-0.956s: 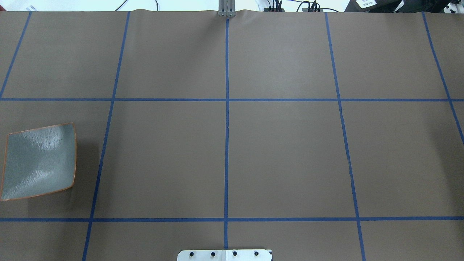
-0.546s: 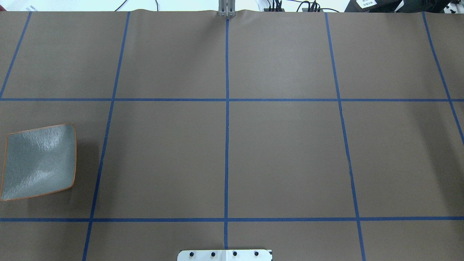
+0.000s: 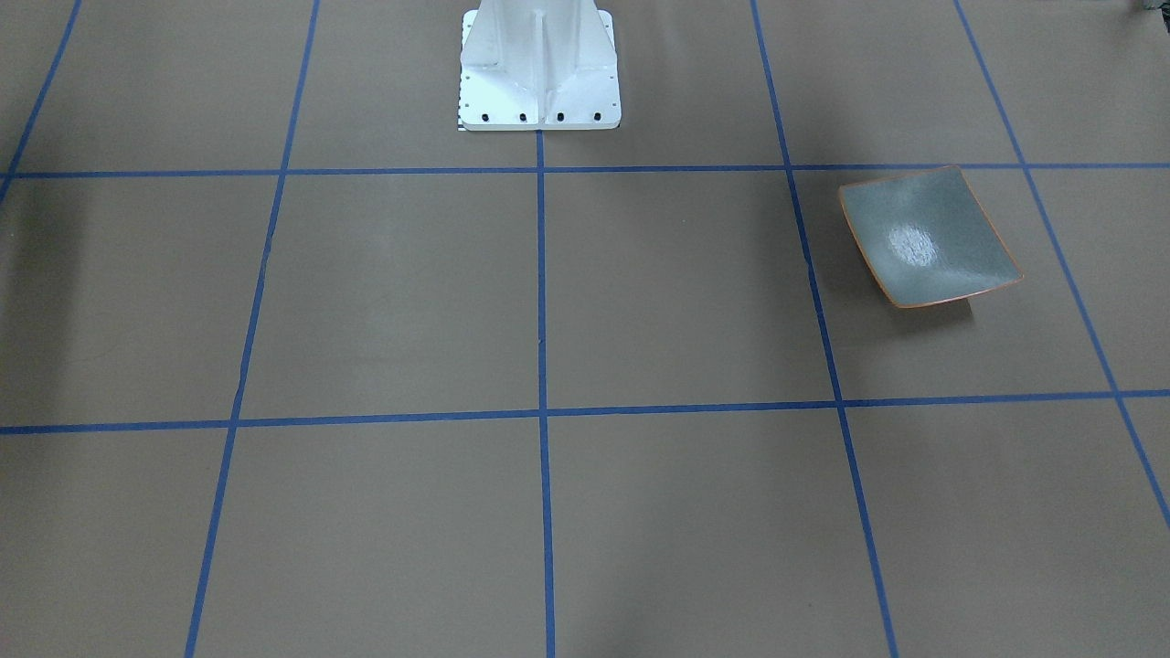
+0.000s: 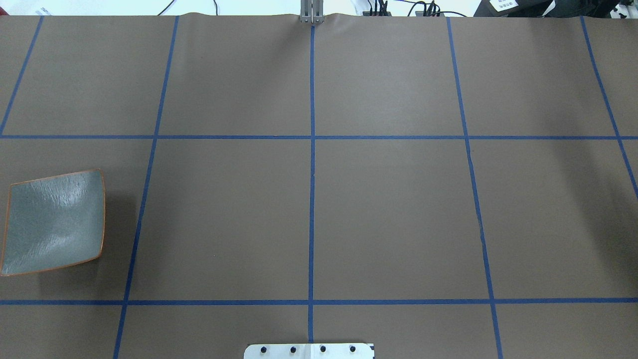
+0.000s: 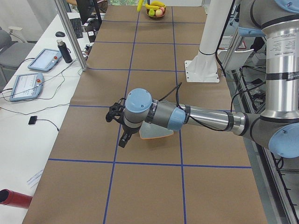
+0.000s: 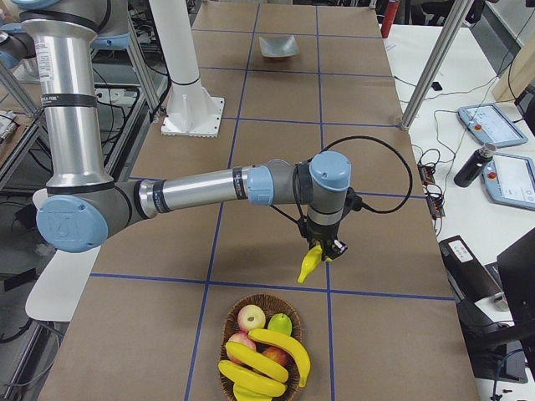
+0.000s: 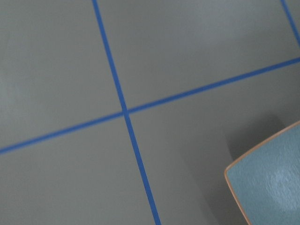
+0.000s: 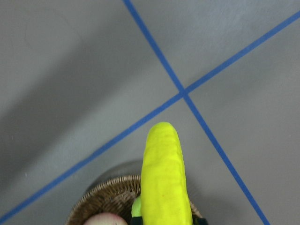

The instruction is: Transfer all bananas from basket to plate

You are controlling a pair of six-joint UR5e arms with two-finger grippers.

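The grey-green plate (image 4: 54, 222) with an orange rim sits bare at the table's left end; it also shows in the front view (image 3: 928, 239) and the left wrist view (image 7: 269, 187). My left gripper (image 5: 123, 140) hovers beside the plate (image 5: 159, 134); I cannot tell whether it is open. My right gripper (image 6: 322, 251) is shut on a yellow banana (image 6: 309, 266), which hangs above the table just beyond the wicker basket (image 6: 230, 372). The held banana (image 8: 165, 178) shows in the lower middle of the right wrist view. Other bananas (image 6: 276, 344) lie in the basket.
Apples (image 6: 250, 317) and a green fruit (image 6: 280, 322) share the basket. The white robot pedestal (image 3: 539, 64) stands at mid-table. A side desk holds tablets (image 5: 43, 59) and a bottle (image 5: 65, 51). A red cylinder (image 5: 14, 198) lies near that desk's corner.
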